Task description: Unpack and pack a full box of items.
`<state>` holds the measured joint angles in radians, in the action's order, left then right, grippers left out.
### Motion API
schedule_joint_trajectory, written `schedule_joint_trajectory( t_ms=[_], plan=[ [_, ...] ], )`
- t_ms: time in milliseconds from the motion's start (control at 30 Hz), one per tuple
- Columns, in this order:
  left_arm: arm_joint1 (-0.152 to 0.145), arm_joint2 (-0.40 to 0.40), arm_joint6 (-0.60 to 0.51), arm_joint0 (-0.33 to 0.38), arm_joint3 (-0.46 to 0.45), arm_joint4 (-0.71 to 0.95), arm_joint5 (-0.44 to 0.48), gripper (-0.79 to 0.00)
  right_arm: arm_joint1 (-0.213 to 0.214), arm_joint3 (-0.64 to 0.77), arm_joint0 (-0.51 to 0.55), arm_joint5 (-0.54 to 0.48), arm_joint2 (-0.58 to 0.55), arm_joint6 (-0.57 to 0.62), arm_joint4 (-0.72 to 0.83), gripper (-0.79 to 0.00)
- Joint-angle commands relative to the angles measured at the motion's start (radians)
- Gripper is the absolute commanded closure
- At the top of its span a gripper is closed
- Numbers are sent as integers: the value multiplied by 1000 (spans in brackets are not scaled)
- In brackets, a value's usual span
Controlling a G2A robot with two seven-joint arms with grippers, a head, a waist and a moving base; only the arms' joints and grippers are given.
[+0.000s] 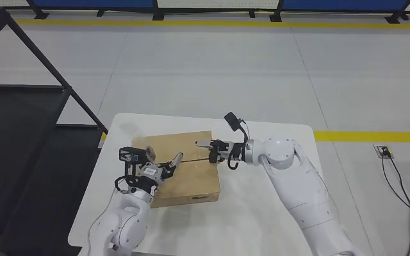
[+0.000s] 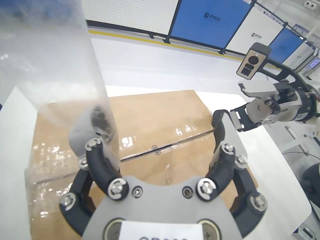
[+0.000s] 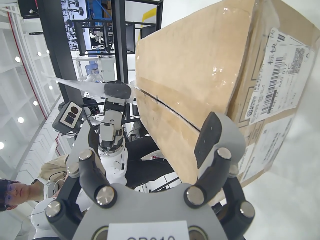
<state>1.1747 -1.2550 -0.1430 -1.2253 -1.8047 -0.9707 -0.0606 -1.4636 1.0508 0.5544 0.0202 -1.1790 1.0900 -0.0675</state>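
Observation:
A taped cardboard box lies flat in the middle of the white table; its top seam is slit and the flaps are down. My left gripper hovers open over the box's near left part. A strip of clear tape clings to one of its fingers and stands up from it. My right gripper is open at the box's right edge, level with the seam's end, with nothing between its fingers. It also appears beyond the box, the right gripper. The box's end face carries a shipping label.
A black metal frame stands at the table's left. The table has bare surface right of the box and a narrow band behind it. A cable and floor socket lie on the floor far right.

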Motion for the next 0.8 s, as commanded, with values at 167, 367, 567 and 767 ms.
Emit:
schedule_joint_trajectory(
  t_ms=[167,367,567,767],
  plan=[
    [11,62,-27,38,51,-100,-20,-785,20,46,37,-15,-31,36,14,-785],
    [20,90,-57,65,91,-126,-19,-785,31,61,55,-16,-37,35,22,-785],
    [26,105,-48,63,91,-151,-9,-785,38,69,61,-15,-34,31,32,-785],
    [27,95,8,12,35,-181,-1,-785,43,75,61,-14,-25,24,42,-785]
  ],
)
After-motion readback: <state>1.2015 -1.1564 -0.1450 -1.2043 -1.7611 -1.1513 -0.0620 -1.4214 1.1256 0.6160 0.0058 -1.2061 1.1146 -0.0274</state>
